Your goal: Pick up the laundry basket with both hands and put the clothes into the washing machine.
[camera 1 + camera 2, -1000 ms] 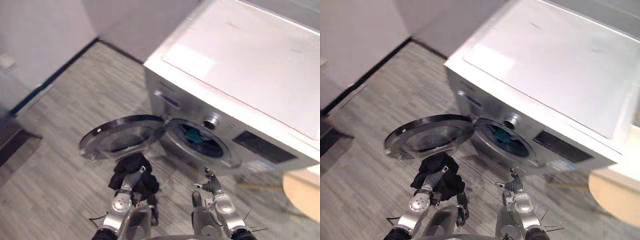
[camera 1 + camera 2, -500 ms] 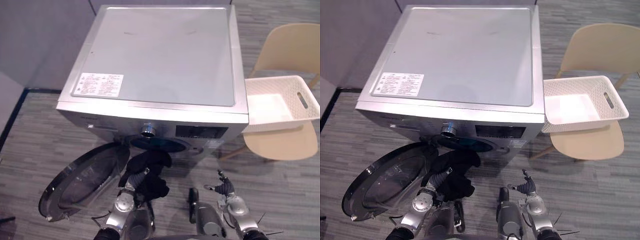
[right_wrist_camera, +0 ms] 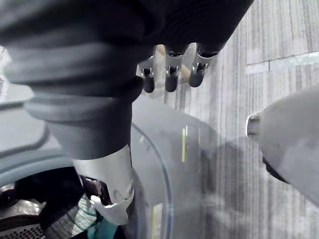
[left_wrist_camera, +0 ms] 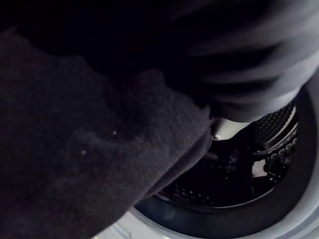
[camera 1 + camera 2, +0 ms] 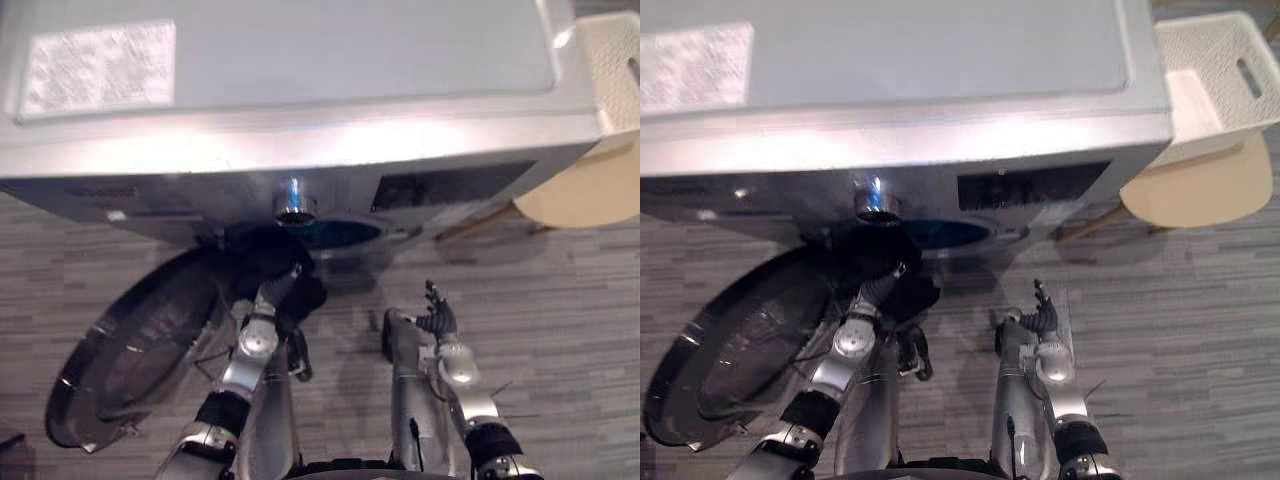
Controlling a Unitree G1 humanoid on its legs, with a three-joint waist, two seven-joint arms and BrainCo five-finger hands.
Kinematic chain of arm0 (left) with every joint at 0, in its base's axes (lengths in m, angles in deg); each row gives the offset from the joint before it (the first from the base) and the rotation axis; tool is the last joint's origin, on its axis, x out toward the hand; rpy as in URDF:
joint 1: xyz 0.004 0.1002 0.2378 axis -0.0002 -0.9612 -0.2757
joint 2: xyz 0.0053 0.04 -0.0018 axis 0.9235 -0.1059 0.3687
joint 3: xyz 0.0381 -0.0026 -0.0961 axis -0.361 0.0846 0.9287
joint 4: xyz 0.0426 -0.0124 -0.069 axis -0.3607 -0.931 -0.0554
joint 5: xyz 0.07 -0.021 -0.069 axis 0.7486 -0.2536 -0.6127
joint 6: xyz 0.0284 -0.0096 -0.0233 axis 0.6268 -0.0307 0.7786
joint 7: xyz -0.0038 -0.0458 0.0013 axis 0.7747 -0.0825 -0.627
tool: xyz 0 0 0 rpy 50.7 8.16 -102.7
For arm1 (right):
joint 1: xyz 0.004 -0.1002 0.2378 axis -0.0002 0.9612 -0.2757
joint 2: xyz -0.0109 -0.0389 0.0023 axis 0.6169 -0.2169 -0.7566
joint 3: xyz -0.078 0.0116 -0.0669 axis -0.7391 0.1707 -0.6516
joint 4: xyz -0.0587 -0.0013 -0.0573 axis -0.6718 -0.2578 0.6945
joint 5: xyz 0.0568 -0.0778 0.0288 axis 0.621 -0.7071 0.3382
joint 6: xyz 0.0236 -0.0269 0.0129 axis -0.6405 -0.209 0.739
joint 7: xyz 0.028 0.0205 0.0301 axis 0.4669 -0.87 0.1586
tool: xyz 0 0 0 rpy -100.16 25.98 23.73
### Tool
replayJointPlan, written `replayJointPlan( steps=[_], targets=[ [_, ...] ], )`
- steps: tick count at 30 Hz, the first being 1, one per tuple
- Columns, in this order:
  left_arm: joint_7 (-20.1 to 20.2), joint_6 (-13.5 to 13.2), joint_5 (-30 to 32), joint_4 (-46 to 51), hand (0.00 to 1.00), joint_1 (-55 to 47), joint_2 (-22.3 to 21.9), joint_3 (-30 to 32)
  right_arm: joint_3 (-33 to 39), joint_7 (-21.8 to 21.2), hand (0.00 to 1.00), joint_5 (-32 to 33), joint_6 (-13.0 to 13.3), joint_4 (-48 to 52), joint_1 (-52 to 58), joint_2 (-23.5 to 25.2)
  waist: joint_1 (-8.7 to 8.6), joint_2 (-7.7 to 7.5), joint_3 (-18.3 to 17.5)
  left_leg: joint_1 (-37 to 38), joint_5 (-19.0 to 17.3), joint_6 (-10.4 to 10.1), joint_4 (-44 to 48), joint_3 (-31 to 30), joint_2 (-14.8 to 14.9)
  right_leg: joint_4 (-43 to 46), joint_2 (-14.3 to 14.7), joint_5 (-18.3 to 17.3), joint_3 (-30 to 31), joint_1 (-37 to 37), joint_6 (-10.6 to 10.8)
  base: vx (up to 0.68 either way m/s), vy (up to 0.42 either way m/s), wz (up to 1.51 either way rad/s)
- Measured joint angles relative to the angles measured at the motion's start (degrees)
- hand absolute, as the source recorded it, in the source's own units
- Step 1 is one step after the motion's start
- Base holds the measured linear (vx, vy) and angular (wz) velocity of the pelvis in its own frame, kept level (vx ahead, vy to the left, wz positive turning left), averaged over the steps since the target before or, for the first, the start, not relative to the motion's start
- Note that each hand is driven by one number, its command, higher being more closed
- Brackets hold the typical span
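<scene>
Left robot hand (image 5: 268,297): raised at the mouth of the washing machine (image 5: 300,90), just below the knob (image 5: 293,200), wrapped in a black garment (image 5: 262,255); whether it is clenched on the cloth I cannot tell (the cloth covers all but the thumb tip past the ribbed wrist cover).
Right robot hand (image 5: 437,318): over the floor (image 5: 560,300), in front of the machine and right of the left one, released, fingers (image 3: 169,74) loosely straight, touching nothing.
Black garment: bunched at the left edge of the drum opening (image 5: 335,233), partly across the rim; the left wrist view shows it in front of the drum's perforated wall.
Drum opening: dark, with a teal cloth (image 3: 102,230) lying inside.
Door (image 5: 140,360): swung fully open to the left, glass facing up, near the left arm.
Basket (image 5: 1210,70): white, with a slot handle, standing on a beige chair (image 5: 1200,190) just beside the machine's right side, well apart from both hands.
</scene>
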Motion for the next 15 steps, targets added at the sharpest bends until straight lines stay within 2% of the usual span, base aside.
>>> replayJointPlan(
  steps=[4, 9, 12, 15],
  targets=[
    [-0.99, 1.28, 3.00, 6.65, 1.00, 6.94, 0.13, 1.56, -0.02, 0.68, 0.00, 1.63, 0.15, 7.94, -4.36, 0.60, -0.01, -0.05, 3.02, -12.64, -2.43, 0.19, 11.06, -1.31, 3.04, 10.53, 0.70, -1.79, -0.03, -12.94, -0.45, -0.13, -0.056, -0.12],
    [-2.15, 2.85, 7.53, 12.95, 1.00, 15.92, 2.18, 3.49, 0.02, 0.55, 0.00, 2.86, 1.92, 14.59, -5.06, 1.17, -0.18, -0.21, 4.09, -25.22, -4.80, 0.17, 22.64, -4.42, 4.45, 22.85, 1.29, -5.07, 0.28, -25.48, -0.88, -0.08, -0.112, 0.01],
    [-3.69, 4.03, 8.36, 15.33, 1.00, 21.99, 5.10, 5.76, 0.05, 0.39, 0.00, 3.60, 2.55, 18.63, -4.76, 2.21, -0.47, -0.41, 4.43, -30.53, -5.59, -0.17, 27.08, -5.75, 5.01, 27.82, 1.77, -6.26, 0.91, -30.91, -1.11, -0.05, -0.101, 0.01],
    [-5.88, 5.21, 8.28, 15.75, 1.00, 31.77, 10.35, 6.14, 0.15, -0.66, 0.00, 3.87, 4.04, 22.38, -4.33, 2.58, -1.12, -0.67, 4.53, -34.72, -5.59, -0.21, 29.76, -7.28, 4.93, 30.93, 1.72, -6.99, 0.53, -34.63, -1.51, -0.05, -0.081, 0.10]
  ],
)
